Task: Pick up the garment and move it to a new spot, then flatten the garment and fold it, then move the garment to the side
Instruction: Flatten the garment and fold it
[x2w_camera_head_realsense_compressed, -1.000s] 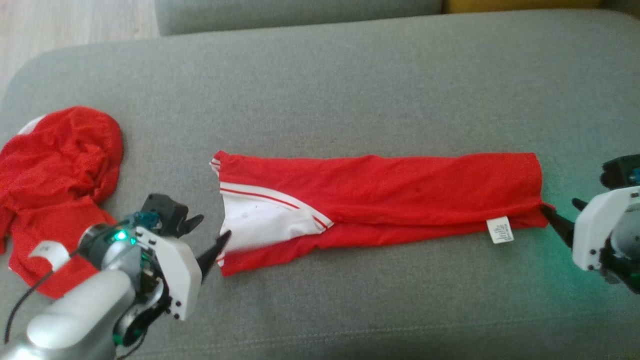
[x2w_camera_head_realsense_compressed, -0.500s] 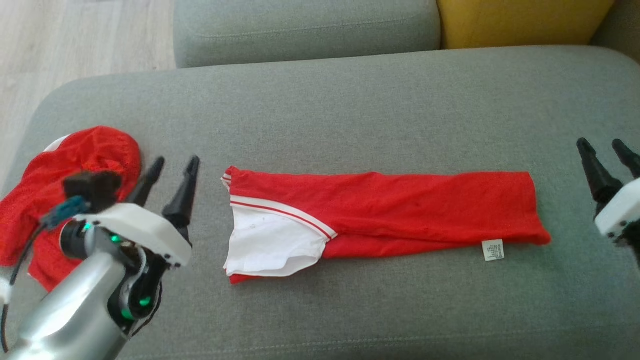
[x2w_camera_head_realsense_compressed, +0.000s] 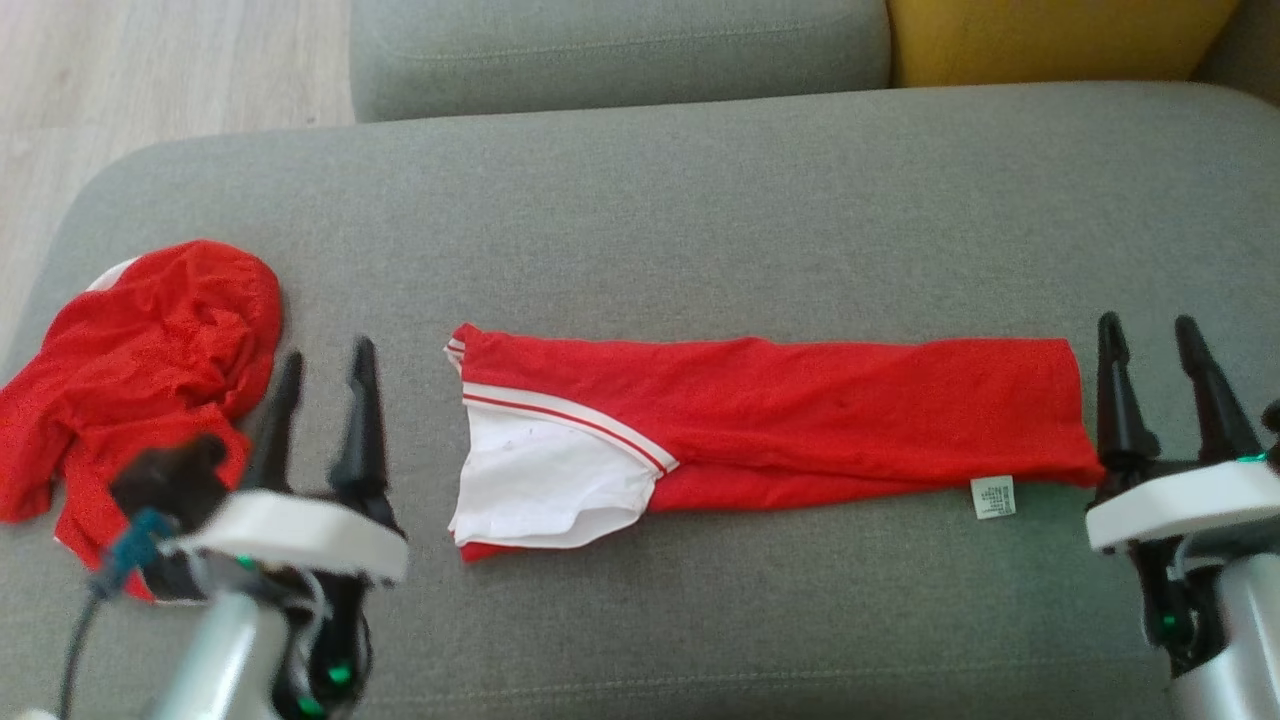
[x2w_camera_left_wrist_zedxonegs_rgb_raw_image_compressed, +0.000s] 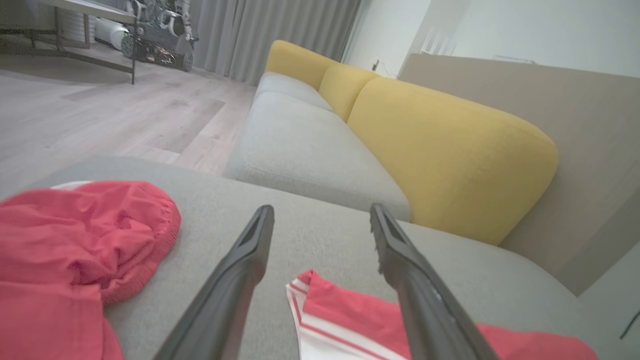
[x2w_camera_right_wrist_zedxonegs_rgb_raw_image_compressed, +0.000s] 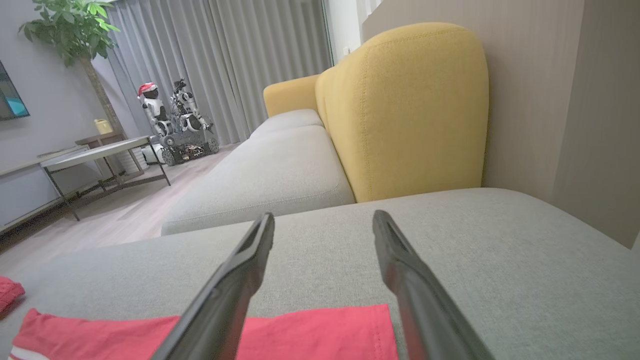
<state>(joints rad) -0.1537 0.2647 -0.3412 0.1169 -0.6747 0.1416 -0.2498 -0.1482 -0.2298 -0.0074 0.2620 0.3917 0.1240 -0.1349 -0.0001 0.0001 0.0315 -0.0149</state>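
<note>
The garment is red with white trim, folded into a long narrow strip across the grey cushion, its white panel at the left end and a small label at the right. My left gripper stands open just left of the strip's left end, holding nothing. Just past the right end, my right gripper is open and empty too. The left wrist view has the garment's striped corner between and below the fingers. In the right wrist view the garment's red edge lies under the open fingers.
A second red garment lies crumpled at the cushion's left end, close behind my left gripper. Another grey cushion and a yellow backrest lie beyond. Wooden floor shows at the far left.
Both grippers have pulled back from the garment's ends and turned fingers-up, standing open. The head camera has tilted, so the whole scene sits lower.
</note>
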